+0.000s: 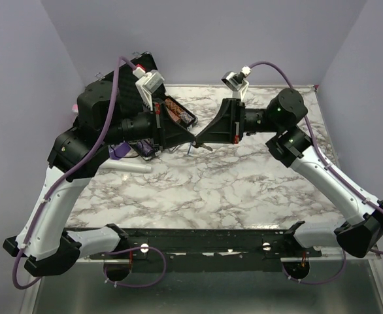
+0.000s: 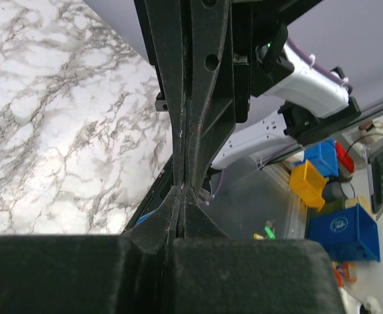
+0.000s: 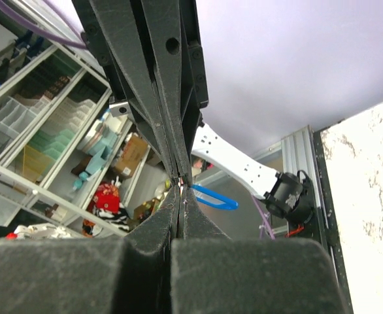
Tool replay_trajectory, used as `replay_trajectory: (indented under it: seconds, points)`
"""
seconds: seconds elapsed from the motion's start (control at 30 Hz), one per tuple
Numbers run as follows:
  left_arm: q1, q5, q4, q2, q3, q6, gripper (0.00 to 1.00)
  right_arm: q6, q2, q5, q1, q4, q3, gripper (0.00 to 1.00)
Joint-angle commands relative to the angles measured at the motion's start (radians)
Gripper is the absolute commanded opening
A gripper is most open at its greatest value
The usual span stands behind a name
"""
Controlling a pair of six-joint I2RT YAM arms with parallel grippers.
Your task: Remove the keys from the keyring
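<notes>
Above the back half of the marble table (image 1: 244,190), the left gripper (image 1: 189,139) and the right gripper (image 1: 199,139) meet tip to tip in the air, about midway between the table's left and right edges. Both wrist views show the same thing. Each gripper's own two fingers (image 2: 160,221) are pressed flat together with no gap showing, and the other gripper's pair, also pressed together, comes straight at them until the tips touch. What sits pinched between the pads is hidden. The keyring (image 3: 214,196) shows as one blue oval tag hanging just beside the joined tips. It is held up off the table, but which gripper grips it cannot be told. From the top camera, a thin silvery sliver, likely one of the keys (image 1: 205,148), juts out just below the right gripper's tip. How many keys there are cannot be counted. Open marble spreads in front of the grippers out to the near edge, and more lies to the right under the right arm. The left side is tighter. One white tube (image 1: 129,168) lies on the marble under the left arm, with one purple item (image 1: 119,152) just behind it. Counted in all, there are two arms, two grippers and one blue tag.
</notes>
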Motion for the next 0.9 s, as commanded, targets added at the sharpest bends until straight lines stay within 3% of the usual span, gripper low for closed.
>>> replay_trajectory:
  seconds: [0.0, 0.4, 0.77, 0.8, 0.87]
  points:
    - [-0.001, -0.128, 0.116, -0.022, -0.02, -0.107, 0.0, 0.073, -0.015, 0.09, 0.006, 0.168, -0.011, 0.01]
    - [-0.001, -0.397, 0.191, -0.085, -0.076, -0.251, 0.0, 0.213, 0.011, 0.256, 0.007, 0.39, -0.079, 0.01]
    - [-0.001, -0.435, 0.188, -0.065, -0.048, -0.247, 0.0, 0.223, 0.068, 0.247, 0.007, 0.38, -0.03, 0.01]
    - [-0.001, -0.432, 0.189, -0.066, -0.046, -0.241, 0.05, 0.22, 0.068, 0.245, 0.007, 0.374, -0.03, 0.01]
    - [-0.001, -0.429, 0.191, -0.069, -0.043, -0.225, 0.27, 0.211, 0.065, 0.241, 0.007, 0.36, -0.031, 0.01]
